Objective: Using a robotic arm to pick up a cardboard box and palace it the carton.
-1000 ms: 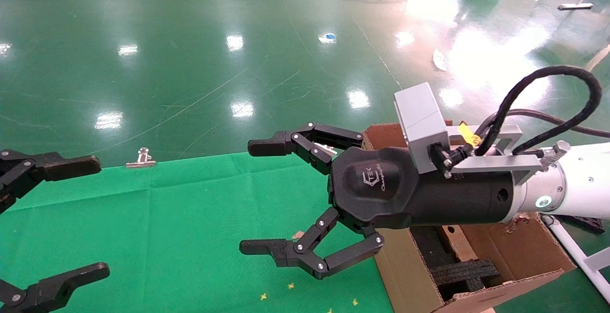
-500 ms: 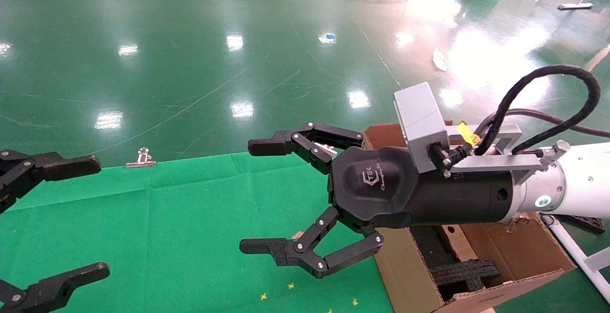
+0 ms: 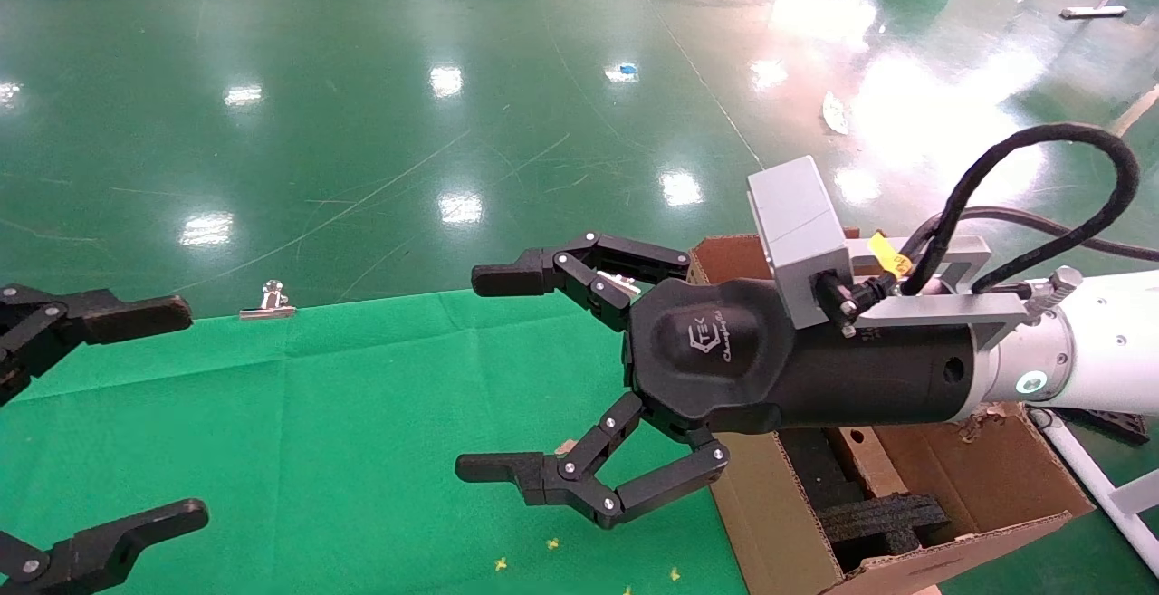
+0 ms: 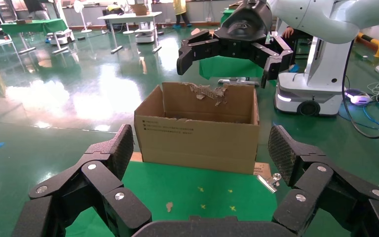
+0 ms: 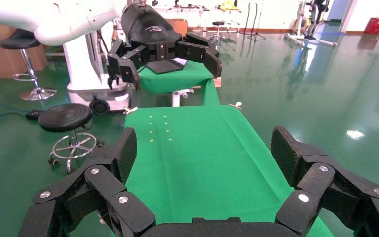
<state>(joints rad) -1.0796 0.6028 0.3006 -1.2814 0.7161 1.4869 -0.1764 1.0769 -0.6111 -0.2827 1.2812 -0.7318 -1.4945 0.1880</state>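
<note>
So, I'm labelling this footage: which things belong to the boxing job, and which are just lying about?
Job: right gripper, open beside the carton.
Lying about: binder clip, yellow specks on the green cloth; left gripper, parked open.

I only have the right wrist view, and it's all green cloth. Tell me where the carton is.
Observer: The carton stands at the cloth's right edge, beneath the right arm's wrist. The right pincer reaches past it, open over the cloth.
Operator: Report what's inside.
Observer: Black foam inserts, visible in the head view.
Operator: Find the cardboard box.
Observer: No view shows a small box on the cloth. A narrow brown piece stands among the foam, but I cannot tell if that's it.
</note>
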